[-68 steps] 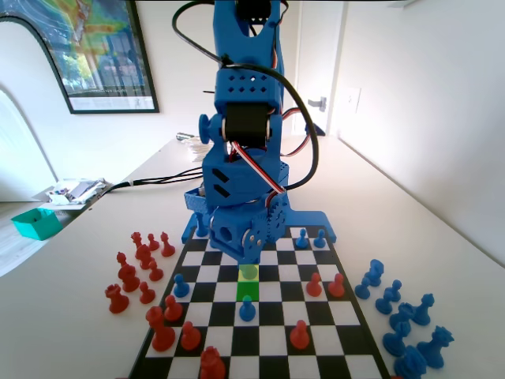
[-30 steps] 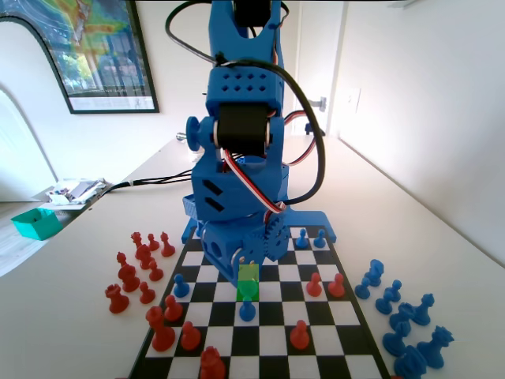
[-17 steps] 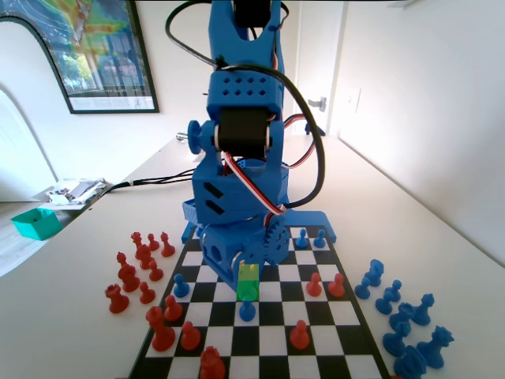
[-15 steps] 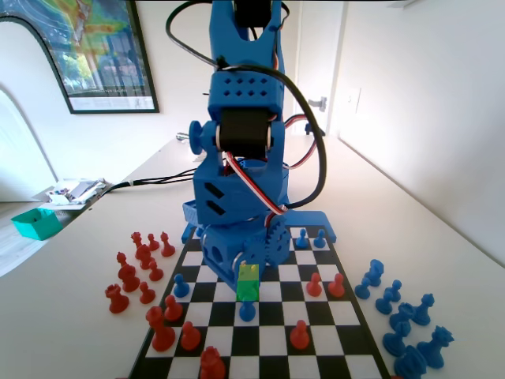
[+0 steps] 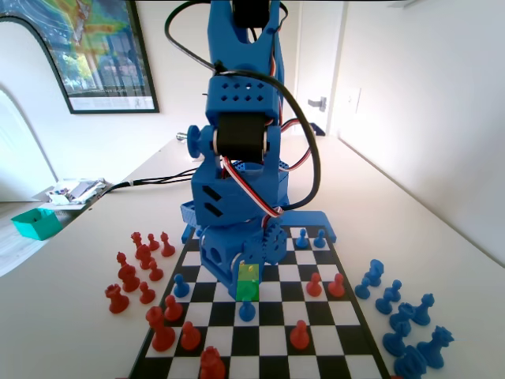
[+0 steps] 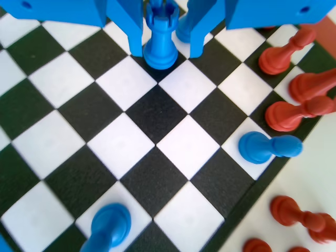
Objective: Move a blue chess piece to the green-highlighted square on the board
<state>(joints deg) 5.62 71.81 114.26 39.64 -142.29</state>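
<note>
The wrist view shows the gripper [image 6: 165, 37] low over the board [image 6: 157, 152], its two jaws hanging from the top edge with a blue rook [image 6: 160, 37], crenellated on top, standing between them. The jaws flank the rook closely at 9 and 3 o'clock, but whether they press on it or stand just off it cannot be told; the rook's base appears to rest on the board within a dark square.

In the fixed view the arm's lower body sits directly over the green-highlighted square [image 5: 248, 290], whose bright tint also spills up onto the arm just above it, at 12 o'clock from the square. A blue pawn [image 5: 248, 310] stands on the next square toward the camera, at 6 o'clock from the green one. Other blue pawns show in the wrist view: one at 4 o'clock of the rook near the board's right edge [image 6: 262, 147], one at the bottom edge around 7 o'clock [image 6: 108, 227]. Red pawns [image 6: 294, 107] lean along the right margin.

This reads as the placing or releasing step at the target. Next move calls for spreading the jaws evenly, then lifting straight up so neither jaw tips the rook
</note>
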